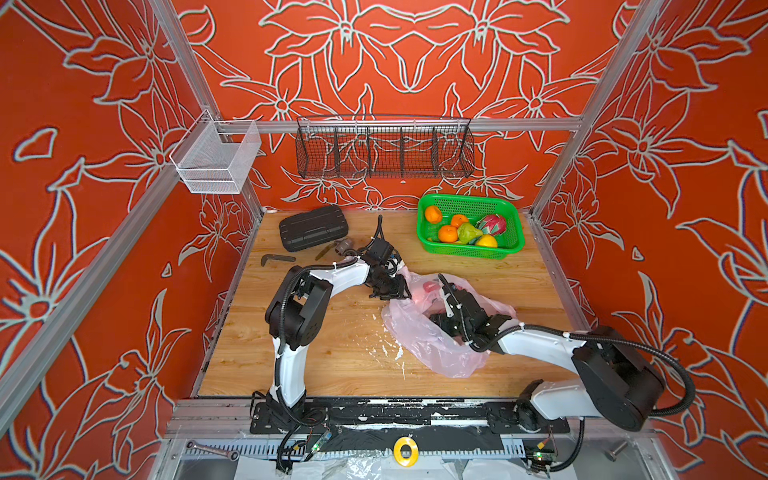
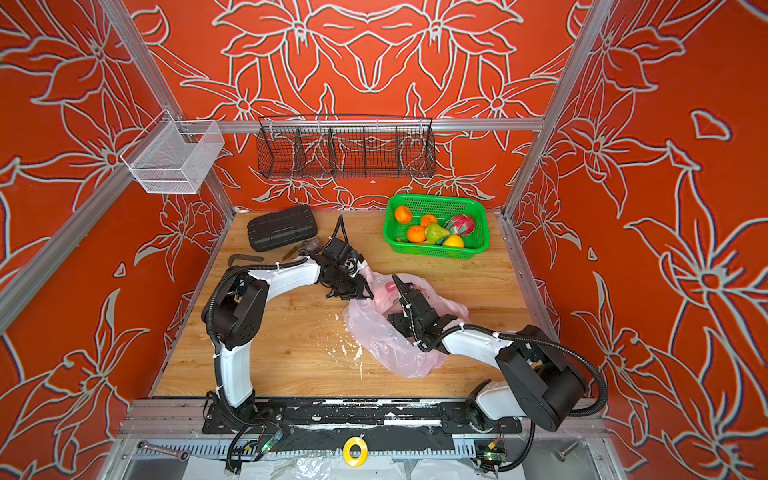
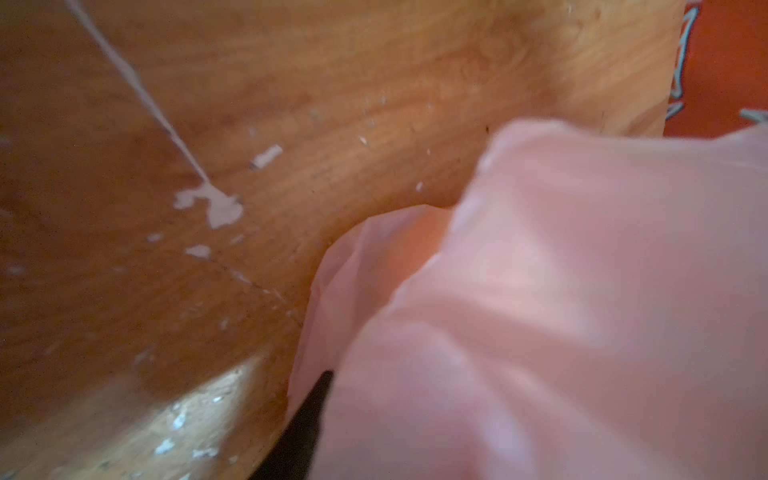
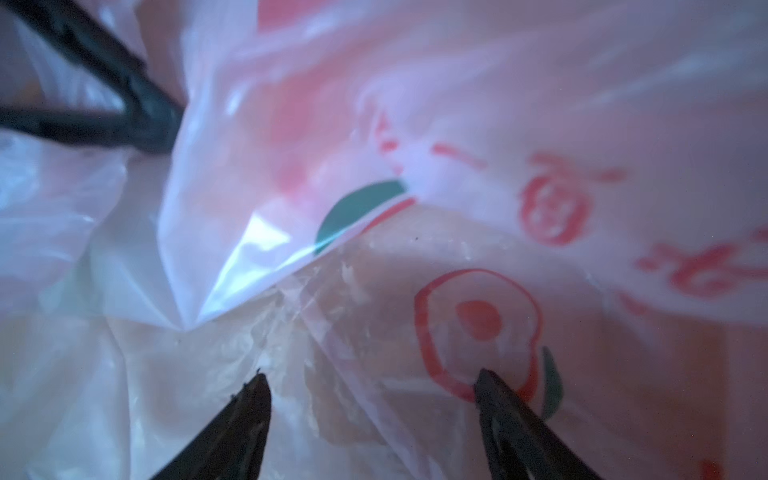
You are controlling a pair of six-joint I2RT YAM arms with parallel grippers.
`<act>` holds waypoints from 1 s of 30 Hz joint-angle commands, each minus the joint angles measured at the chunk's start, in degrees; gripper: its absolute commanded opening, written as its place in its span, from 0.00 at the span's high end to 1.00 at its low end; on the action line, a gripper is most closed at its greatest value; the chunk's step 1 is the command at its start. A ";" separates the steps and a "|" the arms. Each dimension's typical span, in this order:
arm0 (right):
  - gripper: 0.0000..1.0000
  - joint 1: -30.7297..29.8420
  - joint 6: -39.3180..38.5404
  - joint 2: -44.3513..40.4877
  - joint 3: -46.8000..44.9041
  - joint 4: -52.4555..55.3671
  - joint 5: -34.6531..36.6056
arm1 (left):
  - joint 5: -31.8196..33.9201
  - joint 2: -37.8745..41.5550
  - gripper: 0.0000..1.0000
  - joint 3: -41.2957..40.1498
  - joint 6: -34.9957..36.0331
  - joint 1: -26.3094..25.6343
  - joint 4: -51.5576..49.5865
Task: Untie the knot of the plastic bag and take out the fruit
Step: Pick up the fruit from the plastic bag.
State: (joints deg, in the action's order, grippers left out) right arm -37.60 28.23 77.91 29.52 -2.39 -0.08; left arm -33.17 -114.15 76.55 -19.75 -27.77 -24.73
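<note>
Top views: three oranges point(image 1: 447, 233), one lemon point(image 1: 486, 241)

Reads as a robot test cell in a lab. Boxed in by aluminium frame rails point(image 1: 519, 124) and red floral-print panels point(image 1: 685, 208) left, right and far. Left arm point(image 1: 291, 365) and right arm point(image 1: 536, 345) bolted to a black base rail point(image 1: 374, 417) at the near edge of a wooden tabletop point(image 1: 332, 353). Wire basket point(image 1: 384, 151) hung far; loose wrench point(image 1: 212, 451), tape roll point(image 1: 397, 453) near.

Both top views high, looking down on table point(image 1: 332, 353), wrist views close on plastic bag point(image 3: 540, 291)
</note>
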 commanded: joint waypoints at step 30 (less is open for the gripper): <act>0.13 -0.63 -26.20 10.04 1.45 -30.99 6.27 | -3.73 -0.58 0.96 0.00 -2.05 -0.97 1.36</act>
State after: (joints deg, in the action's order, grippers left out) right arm -37.95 4.54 86.06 28.40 -26.37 3.64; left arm -34.20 -112.97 74.70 -22.94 -28.51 -19.81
